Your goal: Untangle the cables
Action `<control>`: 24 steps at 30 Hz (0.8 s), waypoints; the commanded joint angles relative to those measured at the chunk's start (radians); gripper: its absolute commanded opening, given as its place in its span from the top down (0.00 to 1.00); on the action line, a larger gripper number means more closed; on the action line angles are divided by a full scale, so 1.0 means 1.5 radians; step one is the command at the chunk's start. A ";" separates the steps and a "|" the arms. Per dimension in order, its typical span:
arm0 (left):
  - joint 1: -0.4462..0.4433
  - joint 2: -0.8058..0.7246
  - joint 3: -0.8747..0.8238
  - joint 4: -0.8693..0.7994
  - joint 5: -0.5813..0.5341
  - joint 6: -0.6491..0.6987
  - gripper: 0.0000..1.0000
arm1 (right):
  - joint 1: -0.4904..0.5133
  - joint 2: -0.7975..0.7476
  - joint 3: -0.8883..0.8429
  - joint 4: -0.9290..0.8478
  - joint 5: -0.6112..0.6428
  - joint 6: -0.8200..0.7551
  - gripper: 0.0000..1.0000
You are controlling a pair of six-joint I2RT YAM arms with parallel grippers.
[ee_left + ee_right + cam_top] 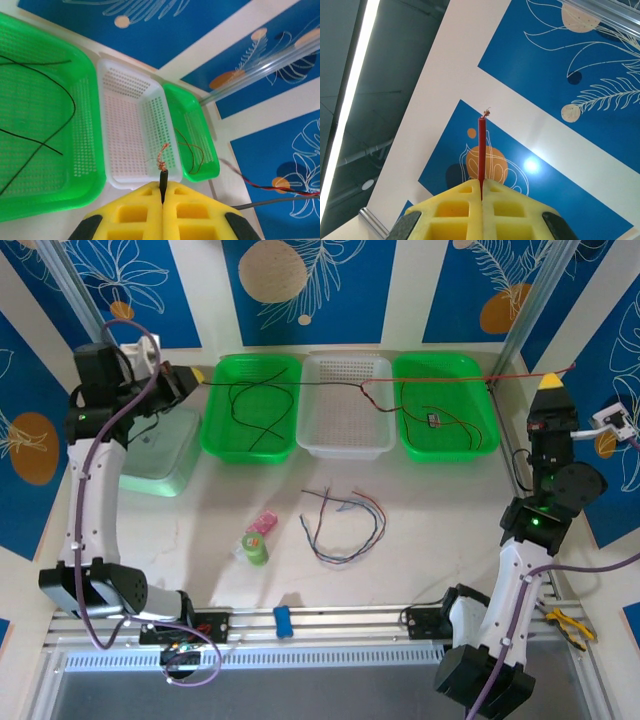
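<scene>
Left gripper [162,186]: clamped on black cable [163,175].
Right gripper [481,183]: clamped on red cable [481,145].
Purpose: cables are held taut, likely for separation.

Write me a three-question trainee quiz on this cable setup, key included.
1. True or false: the right gripper is shut on a red cable.
2. The left gripper grips: A) a black cable with bare copper strands, B) a screwdriver, C) nothing?
3. Counting the white basket, how many stand in that row?
Key: 1 true; 2 A; 3 three.
</scene>
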 commanded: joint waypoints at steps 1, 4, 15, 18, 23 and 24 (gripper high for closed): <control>0.061 -0.011 0.046 -0.023 0.014 0.008 1.00 | -0.017 0.001 0.020 0.023 0.050 0.007 1.00; 0.106 -0.019 0.035 0.019 0.020 -0.035 1.00 | -0.022 0.005 0.027 0.024 0.051 0.005 1.00; 0.184 -0.061 -0.048 0.173 -0.059 -0.149 1.00 | -0.051 0.028 0.044 0.029 0.076 0.013 1.00; 0.199 -0.068 -0.065 0.205 -0.094 -0.168 1.00 | -0.058 0.036 0.047 0.028 0.084 0.017 1.00; 0.208 -0.088 -0.117 0.278 -0.175 -0.209 1.00 | -0.073 0.044 0.040 0.027 0.089 0.023 1.00; 0.209 -0.090 -0.120 0.282 -0.190 -0.211 1.00 | -0.075 0.044 0.038 0.026 0.090 0.023 1.00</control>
